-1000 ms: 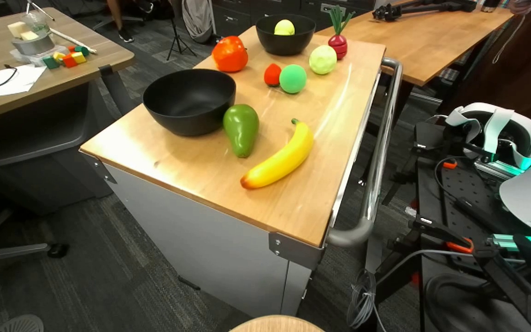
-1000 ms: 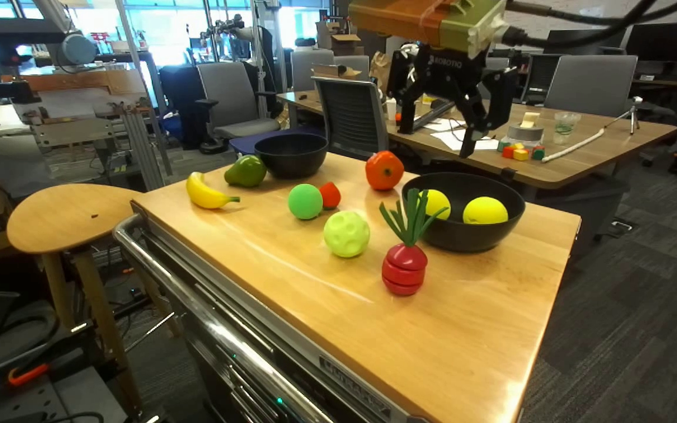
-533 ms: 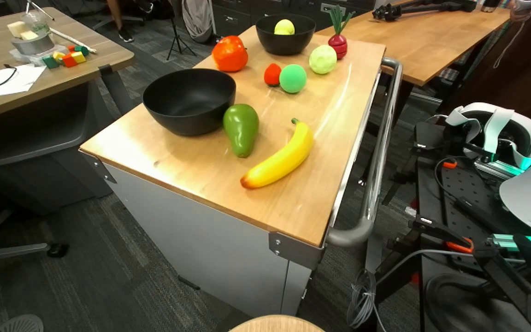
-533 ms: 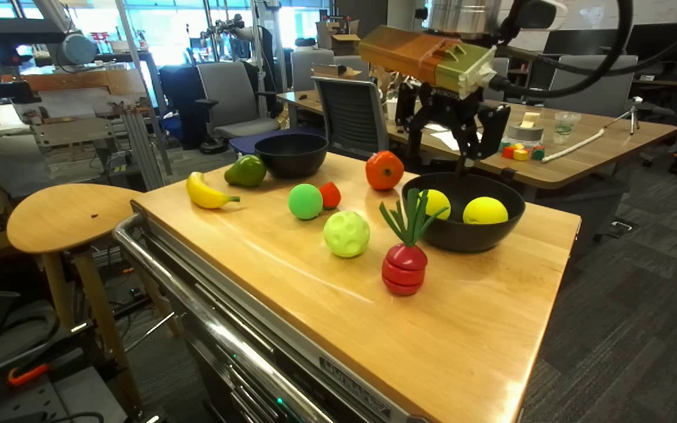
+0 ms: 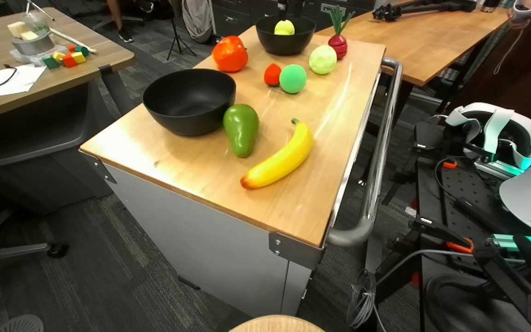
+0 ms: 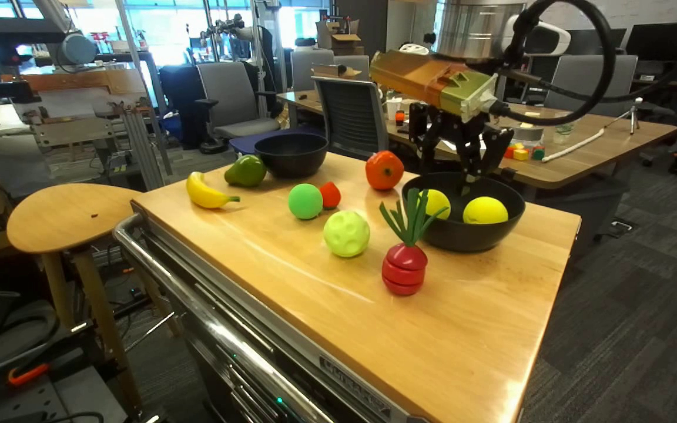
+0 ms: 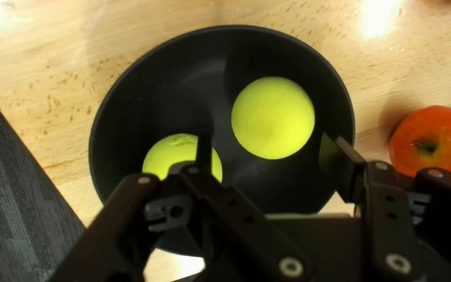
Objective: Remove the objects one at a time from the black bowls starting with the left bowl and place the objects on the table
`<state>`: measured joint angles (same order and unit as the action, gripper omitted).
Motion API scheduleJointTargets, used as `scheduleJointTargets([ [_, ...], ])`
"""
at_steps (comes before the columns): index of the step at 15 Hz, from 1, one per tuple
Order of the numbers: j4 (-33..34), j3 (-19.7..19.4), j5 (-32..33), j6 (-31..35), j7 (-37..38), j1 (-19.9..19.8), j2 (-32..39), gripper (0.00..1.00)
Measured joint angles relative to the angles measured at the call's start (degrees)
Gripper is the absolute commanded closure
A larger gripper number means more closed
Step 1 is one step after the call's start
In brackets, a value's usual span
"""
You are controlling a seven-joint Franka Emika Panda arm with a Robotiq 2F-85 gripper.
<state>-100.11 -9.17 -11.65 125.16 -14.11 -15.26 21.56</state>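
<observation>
Fingers (image 7: 343, 166) sink lower over black bowl (image 7: 151, 102), apart, likely to straddle smooth yellow ball (image 7: 273, 117) for lifting onto desk (image 6: 462, 329).

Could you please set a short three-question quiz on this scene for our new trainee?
1. Multiple choice: which of these lies nearest the banana?
A) the green avocado-like piece
B) the leafy red piece
C) the large orange-red fruit
2. Count: how many round yellow pieces lie in the black bowl beneath the gripper?
3. True or false: the gripper is shut on the banana.

Key: 1 A. 2 Two. 3 False; the jaws stand open over the bowl, and the banana lies on the table.
</observation>
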Motion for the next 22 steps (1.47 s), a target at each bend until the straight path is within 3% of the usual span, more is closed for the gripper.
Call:
scheduleJointTargets([
  [4, 0.9, 0.0, 0.0, 0.19, 1.26, 0.0, 1.58, 0.25],
  [16, 2.98, -0.07, 0.34, 1.2, 3.95, -0.49, 4.96, 0.33],
  [22, 2.99, 0.17, 0.17, 2.31, 3.95, -0.56, 5.19, 0.31],
])
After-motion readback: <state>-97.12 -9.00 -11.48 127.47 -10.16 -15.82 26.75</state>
